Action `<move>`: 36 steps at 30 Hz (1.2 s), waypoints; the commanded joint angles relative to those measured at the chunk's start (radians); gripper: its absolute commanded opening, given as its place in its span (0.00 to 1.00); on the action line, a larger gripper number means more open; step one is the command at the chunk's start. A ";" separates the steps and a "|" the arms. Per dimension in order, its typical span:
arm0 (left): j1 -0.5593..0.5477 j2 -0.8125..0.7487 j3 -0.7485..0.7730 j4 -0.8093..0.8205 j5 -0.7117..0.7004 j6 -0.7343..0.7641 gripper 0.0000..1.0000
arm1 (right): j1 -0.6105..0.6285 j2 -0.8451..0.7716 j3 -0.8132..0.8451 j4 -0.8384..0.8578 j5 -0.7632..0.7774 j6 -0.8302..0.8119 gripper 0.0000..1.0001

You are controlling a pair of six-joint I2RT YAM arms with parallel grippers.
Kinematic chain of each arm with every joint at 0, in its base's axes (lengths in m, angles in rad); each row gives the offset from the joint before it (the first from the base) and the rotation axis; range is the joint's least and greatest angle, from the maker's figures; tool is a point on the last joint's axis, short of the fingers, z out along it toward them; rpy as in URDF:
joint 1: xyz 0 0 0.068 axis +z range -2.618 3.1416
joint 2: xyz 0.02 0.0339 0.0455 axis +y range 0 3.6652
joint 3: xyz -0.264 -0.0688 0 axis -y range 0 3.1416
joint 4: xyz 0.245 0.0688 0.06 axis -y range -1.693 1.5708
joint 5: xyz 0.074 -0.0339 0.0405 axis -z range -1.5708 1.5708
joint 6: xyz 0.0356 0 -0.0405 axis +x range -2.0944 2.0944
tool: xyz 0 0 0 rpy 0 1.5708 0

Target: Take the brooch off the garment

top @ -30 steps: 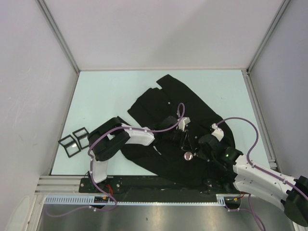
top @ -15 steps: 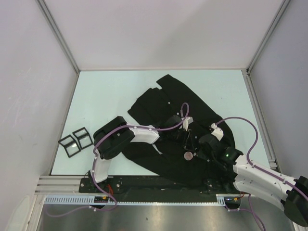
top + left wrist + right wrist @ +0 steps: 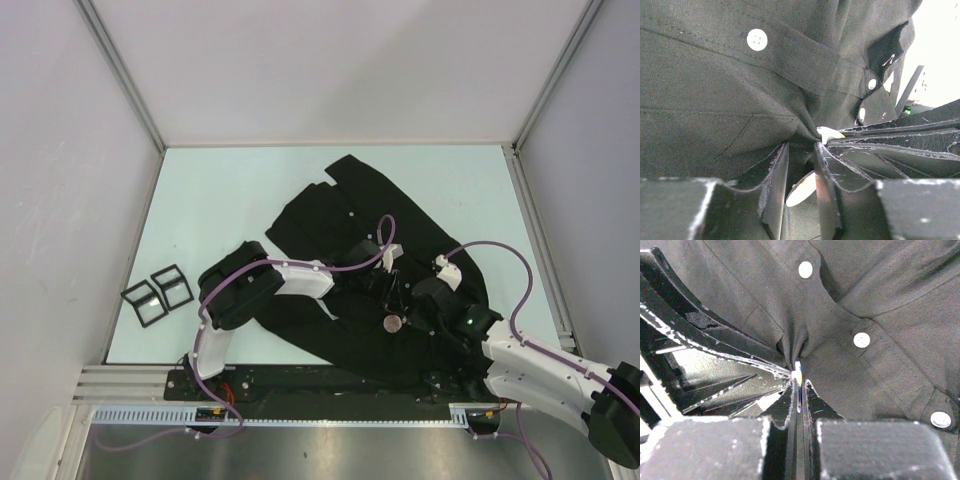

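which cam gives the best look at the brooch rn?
Top external: the brooch shows face-on, round, small, on the garment. Right wrist shows only its thin edge, pinched by the right gripper. Left wrist catches just a pale sliver at the cloth pucker.

The garment is matt black woven cloth with smooth white buttons.

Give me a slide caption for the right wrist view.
Right hand pinches the brooch edge-on where the black garment puckers, white buttons alongside.
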 commanded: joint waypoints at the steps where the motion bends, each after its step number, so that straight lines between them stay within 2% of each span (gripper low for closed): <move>1: -0.011 -0.014 -0.002 0.028 -0.007 0.000 0.37 | -0.001 0.010 -0.001 0.036 -0.002 0.009 0.00; 13: -0.011 -0.032 -0.033 0.075 0.027 -0.023 0.47 | 0.000 -0.030 -0.001 0.022 -0.006 0.014 0.00; 26: -0.012 0.026 -0.003 0.041 0.008 -0.021 0.41 | 0.003 -0.046 -0.004 0.081 -0.038 0.014 0.00; 36: -0.012 0.052 0.019 0.017 -0.013 -0.020 0.44 | 0.000 -0.019 -0.047 0.180 -0.098 0.018 0.00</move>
